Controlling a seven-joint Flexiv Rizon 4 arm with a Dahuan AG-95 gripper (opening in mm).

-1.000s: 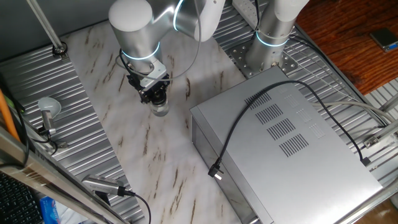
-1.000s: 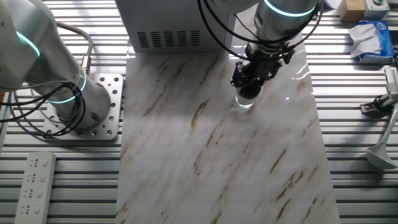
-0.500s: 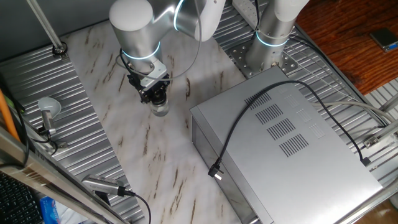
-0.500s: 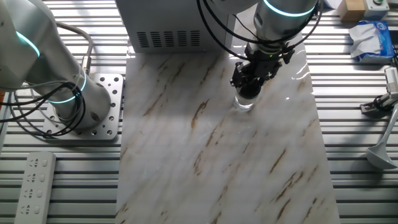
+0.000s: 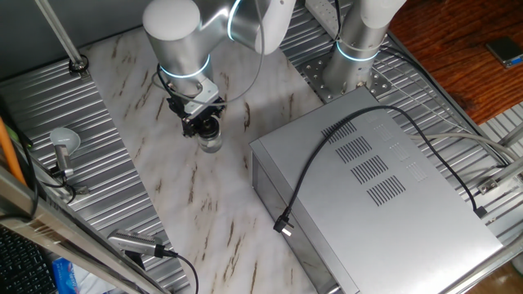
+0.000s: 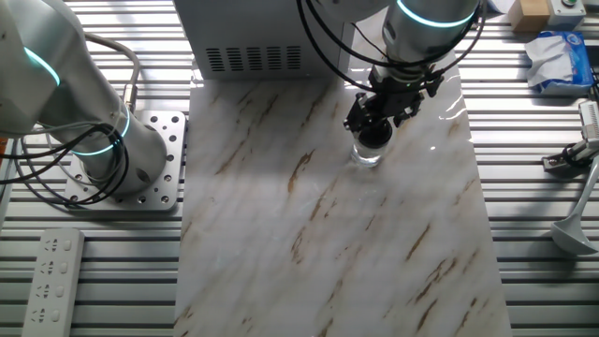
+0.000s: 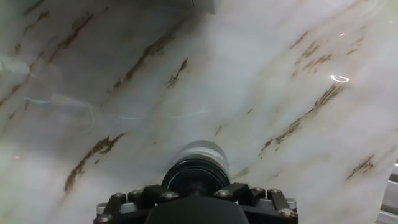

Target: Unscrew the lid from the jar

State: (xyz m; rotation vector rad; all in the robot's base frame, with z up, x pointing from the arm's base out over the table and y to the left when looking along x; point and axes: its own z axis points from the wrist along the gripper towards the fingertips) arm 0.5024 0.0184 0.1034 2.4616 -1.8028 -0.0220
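On the marble desk (image 5: 163, 188), at about 10 o'clock of the big grey metal box (image 5: 376, 196), stands the jar (image 5: 212, 144), upright, clear; contents can't be made out. Arm comes straight down over it; pincer (image 5: 204, 124) is open fairly wide at the lid (image 7: 196, 177), w/ black fingers (image 6: 359, 110) either side of it. In hand view, lid is a dark round cap at 6 o'clock, jar's pale body just past it. Grey ladle lies well apart at 9 o'clock.
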